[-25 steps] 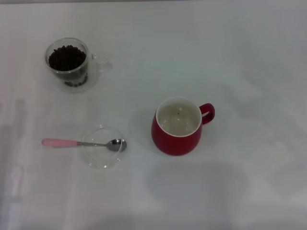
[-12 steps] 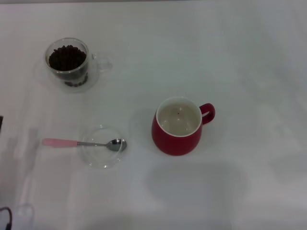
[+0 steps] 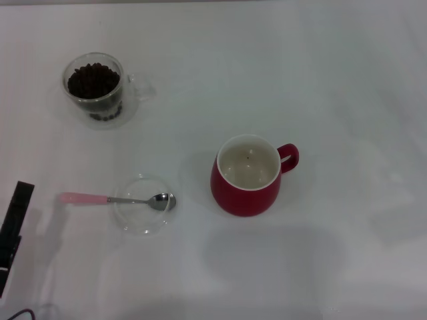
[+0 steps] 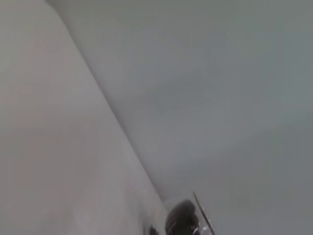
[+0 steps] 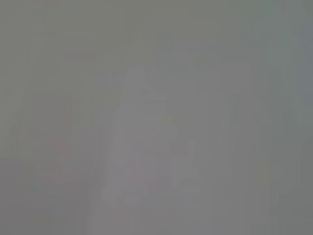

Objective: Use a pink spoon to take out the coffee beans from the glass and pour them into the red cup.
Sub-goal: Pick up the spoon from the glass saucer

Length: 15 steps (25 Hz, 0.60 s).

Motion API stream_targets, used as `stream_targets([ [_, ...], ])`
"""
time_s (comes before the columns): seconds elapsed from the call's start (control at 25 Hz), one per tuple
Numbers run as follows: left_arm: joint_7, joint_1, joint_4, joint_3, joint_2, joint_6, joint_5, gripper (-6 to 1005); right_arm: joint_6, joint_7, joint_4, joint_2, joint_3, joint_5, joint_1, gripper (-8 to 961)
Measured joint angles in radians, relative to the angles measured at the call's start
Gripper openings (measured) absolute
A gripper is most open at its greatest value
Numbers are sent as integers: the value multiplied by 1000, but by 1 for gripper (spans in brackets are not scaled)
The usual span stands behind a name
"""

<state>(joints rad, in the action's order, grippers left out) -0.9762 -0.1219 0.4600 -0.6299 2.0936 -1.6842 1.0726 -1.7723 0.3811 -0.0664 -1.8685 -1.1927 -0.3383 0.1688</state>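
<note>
White worktop [image 3: 347,80] seen from the head camera. The glass [image 3: 95,88], a clear double-walled mug with its handle pointing right, stands upright at the far left; the coffee beans [image 3: 93,79] fill its inner bowl in a dark heap. In the left wrist view a dark, blurred shape at the lower edge may be this same glass [image 4: 185,221], though the view is too poor to be sure.

The red cup [image 3: 249,175] stands upright near the centre of the worktop, well apart from the glass, with its loop handle turned to the right and far side. Its creamy inside shows only one tiny dark speck.

The pink spoon [image 3: 117,199] lies flat to the left of the red cup and nearer than the glass. Its silver bowl rests on a shallow clear glass dish [image 3: 142,204] near the dish's right rim, while the pale pink handle reaches out to the left beyond the dish, over the bare worktop.

The left pincer [image 3: 13,226] enters at the near left edge of the head view as a dark slanted bar, left of the spoon handle's tip and not touching it; only this part of it shows, so whether it is released or clenched cannot be told. It casts a faint shadow on the worktop beside it.

The right pincer appears in no view; the right wrist camera shows only a uniform grey blur.
</note>
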Motion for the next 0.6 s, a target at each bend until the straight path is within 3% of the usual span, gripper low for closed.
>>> stream_targets([
  [0.6, -116, -120, -10, -10, 0, 173, 74, 890, -36, 0, 0, -11, 4, -1, -19, 720],
])
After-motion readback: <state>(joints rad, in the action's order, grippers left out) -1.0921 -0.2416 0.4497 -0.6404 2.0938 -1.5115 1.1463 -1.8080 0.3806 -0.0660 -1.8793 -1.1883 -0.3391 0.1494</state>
